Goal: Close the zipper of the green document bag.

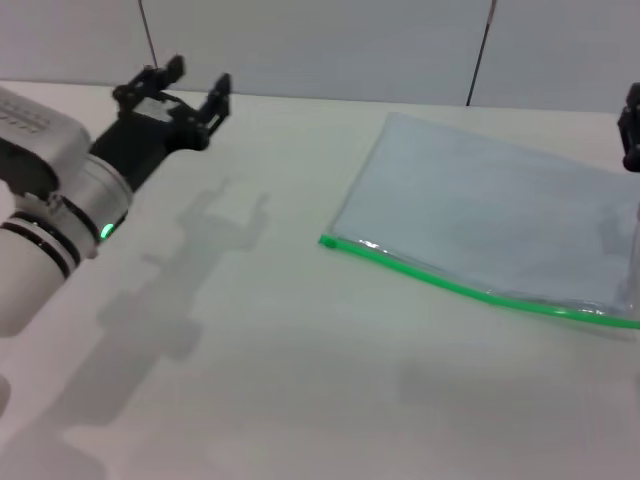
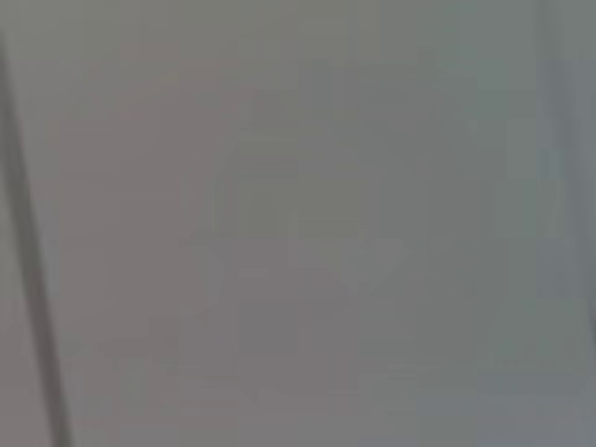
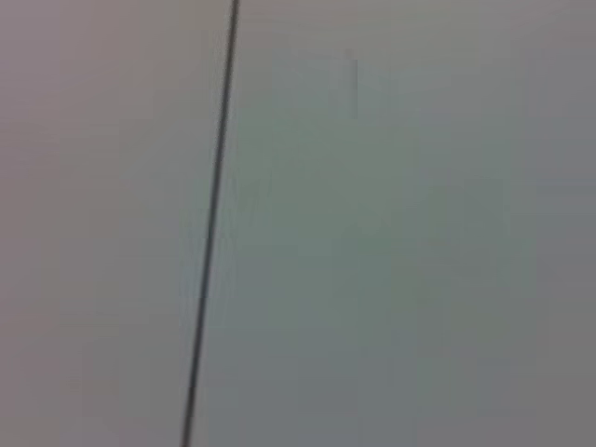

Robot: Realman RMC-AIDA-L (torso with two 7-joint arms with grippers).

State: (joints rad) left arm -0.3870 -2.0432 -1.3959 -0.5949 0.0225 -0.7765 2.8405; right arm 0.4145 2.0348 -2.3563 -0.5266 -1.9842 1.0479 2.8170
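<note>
The green document bag (image 1: 490,220) lies flat on the white table at the right of the head view, a translucent pale blue-grey pouch. Its zipper (image 1: 450,283), a bright green strip, runs along the near long edge; I cannot make out the slider. My left gripper (image 1: 195,88) hovers open above the far left of the table, well away from the bag, with nothing between its fingers. Only a dark piece of my right gripper (image 1: 631,125) shows at the right edge, above the bag's far end. Both wrist views show only blank grey surface.
The white table (image 1: 280,350) stretches wide in front and to the left of the bag. A grey wall with two thin dark seams (image 1: 480,50) stands behind the table's far edge.
</note>
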